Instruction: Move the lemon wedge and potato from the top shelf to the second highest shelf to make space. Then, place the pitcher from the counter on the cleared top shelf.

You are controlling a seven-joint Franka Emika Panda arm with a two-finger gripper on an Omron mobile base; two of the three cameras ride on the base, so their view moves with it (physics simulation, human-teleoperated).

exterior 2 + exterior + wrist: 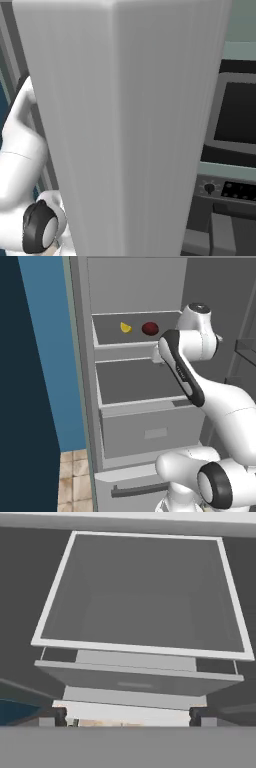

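smooth yellow lemon wedge point(125, 327) beside round maroon potato point(150, 329) on flat top shelf point(125, 344); fingers point(60, 716) wide.

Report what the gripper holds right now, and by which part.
Nothing. The gripper is open over a bare shelf; the lemon wedge and potato lie untouched on the top shelf.

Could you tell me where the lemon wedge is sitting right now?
In the left base view, the lemon wedge lies on the top shelf, just left of the potato.
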